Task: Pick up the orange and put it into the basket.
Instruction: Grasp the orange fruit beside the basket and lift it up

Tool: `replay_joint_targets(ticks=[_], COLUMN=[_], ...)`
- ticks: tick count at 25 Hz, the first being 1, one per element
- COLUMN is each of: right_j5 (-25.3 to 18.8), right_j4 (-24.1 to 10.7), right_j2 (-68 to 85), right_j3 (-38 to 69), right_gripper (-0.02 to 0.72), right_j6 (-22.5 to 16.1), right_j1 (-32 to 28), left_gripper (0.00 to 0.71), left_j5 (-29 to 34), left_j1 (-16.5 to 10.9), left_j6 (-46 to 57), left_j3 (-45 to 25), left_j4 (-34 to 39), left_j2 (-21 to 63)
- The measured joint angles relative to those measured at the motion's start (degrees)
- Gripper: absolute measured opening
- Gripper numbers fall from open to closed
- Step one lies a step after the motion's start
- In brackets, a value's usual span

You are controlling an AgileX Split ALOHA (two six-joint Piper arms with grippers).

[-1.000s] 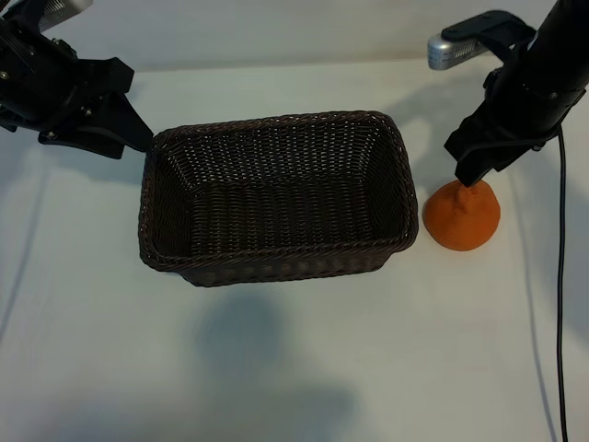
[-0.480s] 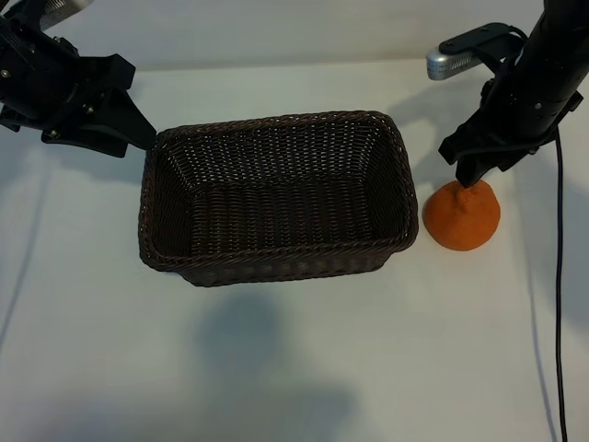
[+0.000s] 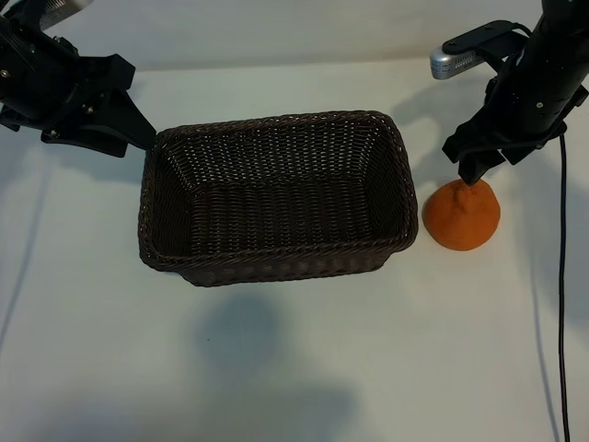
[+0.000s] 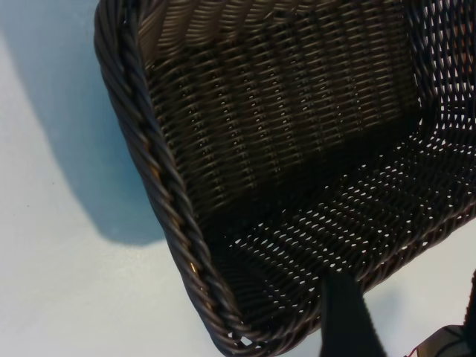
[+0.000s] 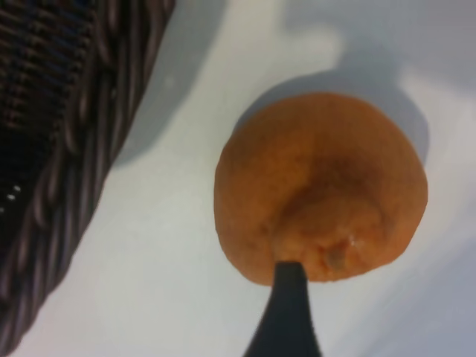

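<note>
The orange (image 3: pixel 462 218), bumpy with a knobbly raised top, sits on the white table just right of the basket (image 3: pixel 276 258), a dark brown wicker one that holds nothing. My right gripper (image 3: pixel 471 173) hangs directly over the orange's top, open. In the right wrist view only one of its dark fingers (image 5: pixel 287 312) shows, its tip at the knob of the orange (image 5: pixel 320 178). My left gripper (image 3: pixel 129 133) hovers open by the basket's far left corner, with the basket's rim (image 4: pixel 175 201) below it and nothing between its fingers (image 4: pixel 349 320).
The white table (image 3: pixel 294 368) stretches bare in front of the basket. A black cable (image 3: pixel 560 276) hangs down from the right arm along the right edge. The basket's right wall stands a short gap from the orange.
My right arm has shifted slightly above the orange, its tip staying at the fruit's top. The orange, the basket and the left arm have not moved.
</note>
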State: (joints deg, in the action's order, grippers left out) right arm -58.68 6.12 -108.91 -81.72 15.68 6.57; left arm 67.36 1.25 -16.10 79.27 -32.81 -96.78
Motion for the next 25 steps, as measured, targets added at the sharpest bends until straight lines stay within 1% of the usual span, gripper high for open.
replay_joint_targets(ticks=[4,12,19,22,25], right_j5=[0.5,1.1,3.7,4.2,5.5], right_j4=[0.0,-0.1,-0.2,0.7,2.4], right_j2=[0.0,0.0,-1.7,-3.2,-4.7], right_j3=[0.0,0.2,2.9,3.0,4.2], right_gripper=[0.559,0.556,0.557,0.557,0.557], right_j6=[-0.2,-1.3,-1.4,-1.4,-1.4], right_j1=[0.0,0.0,0.0,0.0,0.0], left_gripper=[0.425,0.425,0.425,0.425,0.425], left_j5=[0.0,0.0,0.0,0.0,0.0], left_j1=[0.0,0.0,0.0,0.0,0.0], left_j6=[0.0,0.0,0.0,0.0,0.0], left_j3=[0.0,0.0,0.0,0.0,0.0], left_j4=[0.0,0.0,0.0,0.0,0.0], left_j2=[0.0,0.0,0.0,0.0,0.0])
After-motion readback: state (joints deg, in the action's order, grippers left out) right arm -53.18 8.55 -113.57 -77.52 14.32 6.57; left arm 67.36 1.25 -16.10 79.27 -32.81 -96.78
